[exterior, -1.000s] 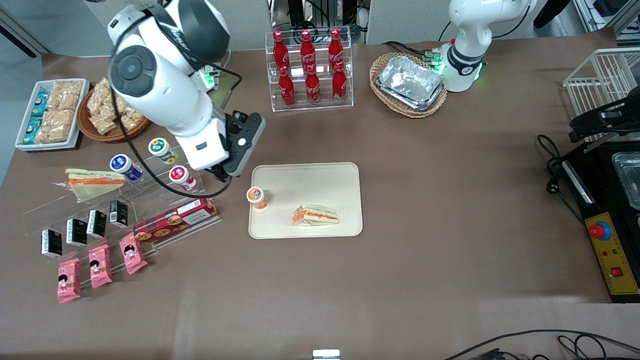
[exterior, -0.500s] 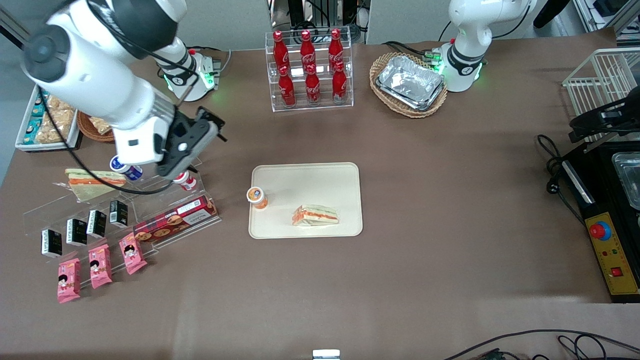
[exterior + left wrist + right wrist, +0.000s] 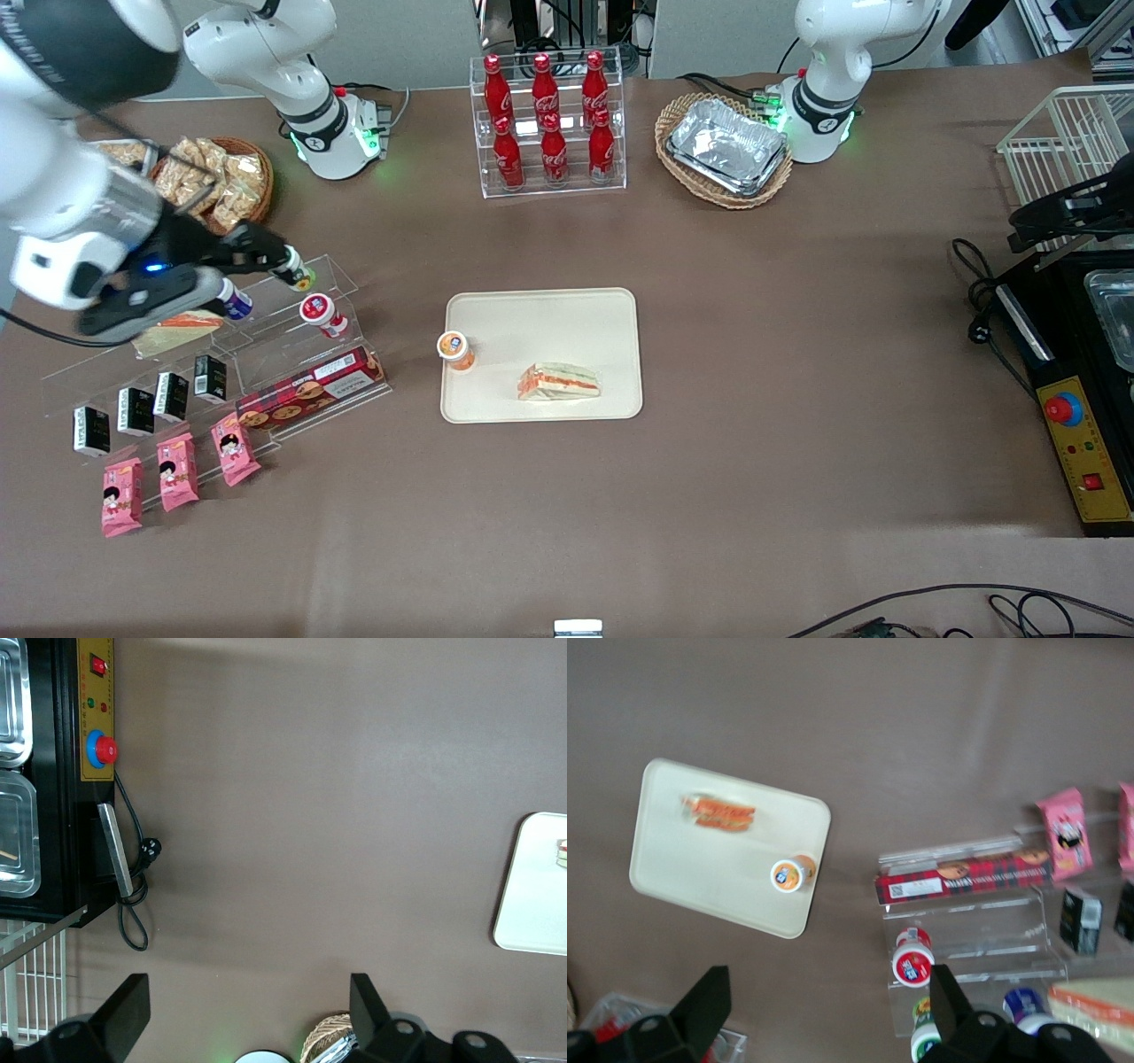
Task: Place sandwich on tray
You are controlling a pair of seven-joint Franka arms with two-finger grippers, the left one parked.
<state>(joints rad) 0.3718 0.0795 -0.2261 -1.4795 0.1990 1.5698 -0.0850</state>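
Front view — wedge sandwich (image 3: 560, 382) on flat tray (image 3: 540, 310) | hand (image 3: 266, 252) spread

No text is legible on anything here

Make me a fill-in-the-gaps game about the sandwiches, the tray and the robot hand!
1. One wrapped sandwich lies on the cream ____.
2. The little orange-lidded cup stands on the tray's ____.
3. The gripper hangs above the clear ____ that holds the second sandwich.
4. The fingers of the gripper hold ____.

Missing words: tray; edge; stand; nothing
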